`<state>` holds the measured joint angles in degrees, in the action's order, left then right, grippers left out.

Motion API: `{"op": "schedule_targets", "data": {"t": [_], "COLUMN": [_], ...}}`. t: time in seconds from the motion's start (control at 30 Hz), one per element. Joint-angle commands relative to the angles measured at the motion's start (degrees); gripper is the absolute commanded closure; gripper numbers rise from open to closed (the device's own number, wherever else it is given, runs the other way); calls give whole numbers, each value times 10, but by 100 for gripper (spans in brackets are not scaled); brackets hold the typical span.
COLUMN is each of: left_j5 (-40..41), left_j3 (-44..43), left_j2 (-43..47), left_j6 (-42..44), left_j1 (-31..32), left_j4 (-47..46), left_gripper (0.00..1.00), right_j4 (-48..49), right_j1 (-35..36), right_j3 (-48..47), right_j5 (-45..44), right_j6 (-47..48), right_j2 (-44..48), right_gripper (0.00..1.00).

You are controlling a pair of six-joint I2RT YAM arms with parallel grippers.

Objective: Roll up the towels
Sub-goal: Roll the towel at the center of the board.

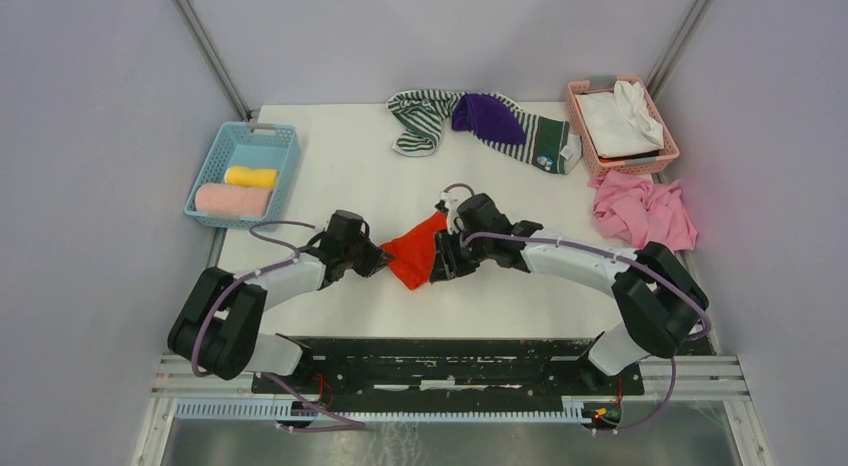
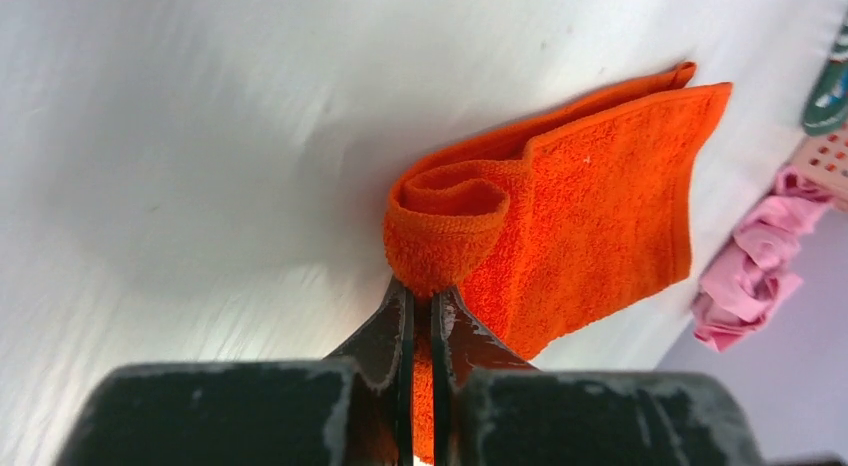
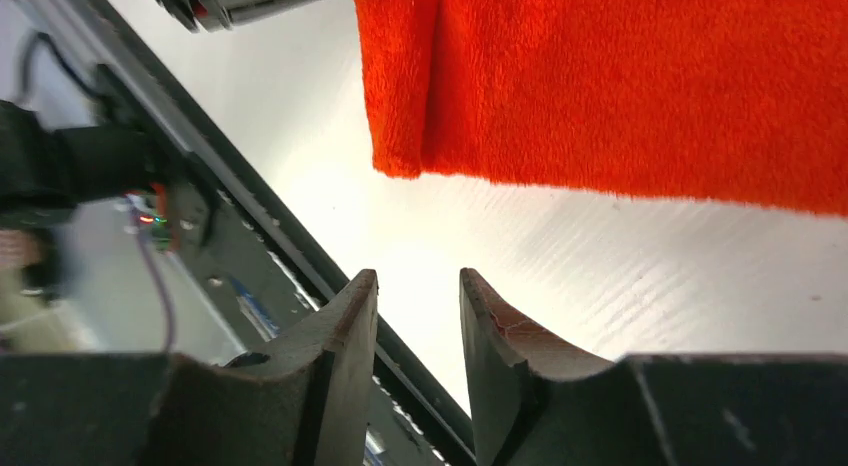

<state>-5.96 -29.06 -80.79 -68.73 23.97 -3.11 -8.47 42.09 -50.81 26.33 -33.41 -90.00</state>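
Two grippers flanked the orange-red towel [image 2: 600,206] on the table [image 1: 340,156].
The left gripper [image 2: 420,291] had its jaws pinched tight on that towel's rolled end; the right gripper [image 3: 418,276] stood parted and empty, just beside the towel.

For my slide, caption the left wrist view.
Left gripper pinches the curled end of an orange towel on the white table.
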Motion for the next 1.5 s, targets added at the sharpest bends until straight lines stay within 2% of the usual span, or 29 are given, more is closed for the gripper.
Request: {"op": "schedule_targets", "data": {"t": [0.0,0.13,0.37,0.57,0.87,0.97,1.0,1.07,1.13,1.2,1.27,1.4,1.47], "left_j5": [101,106,121,122,137,133,133,135,141,143,145,158,167], "left_j3": [-41,-75,-133,-134,-132,-133,-134,-136,-138,-136,-126,-67,-36], "left_j2": [38,15,-34,-30,-11,-12,-12,-10,-1,20,52,159,221], "left_j6": [-12,-30,-49,-63,-70,-68,-67,-60,-52,-26,-3,13,15], "left_j1": [14,21,44,55,57,57,57,57,57,54,50,42,40], "left_j4": [178,256,341,342,348,348,348,348,347,341,324,284,272], "left_gripper": [97,97,97,97,97,97,97,97,97,96,90,50,35], "right_j4": [-127,-85,10,46,41,35,32,25,25,29,39,112,170], "right_j1": [92,174,264,284,290,290,290,288,279,245,211,138,104], "right_j3": [-47,-67,-105,-126,-130,-131,-132,-133,-124,-112,-101,-67,-45], "right_j5": [-215,-344,-393,-413,-482,-488,-485,-470,-427,-344,-244,-32,35], "right_j6": [129,178,261,305,322,324,324,316,296,265,230,118,59], "right_j2": [38,30,-37,-102,-172,-194,-202,-202,-188,-169,-154,-138,-139], "right_gripper": [55,51,44,44,46,54,61,81,96,99,99,99,99]}}
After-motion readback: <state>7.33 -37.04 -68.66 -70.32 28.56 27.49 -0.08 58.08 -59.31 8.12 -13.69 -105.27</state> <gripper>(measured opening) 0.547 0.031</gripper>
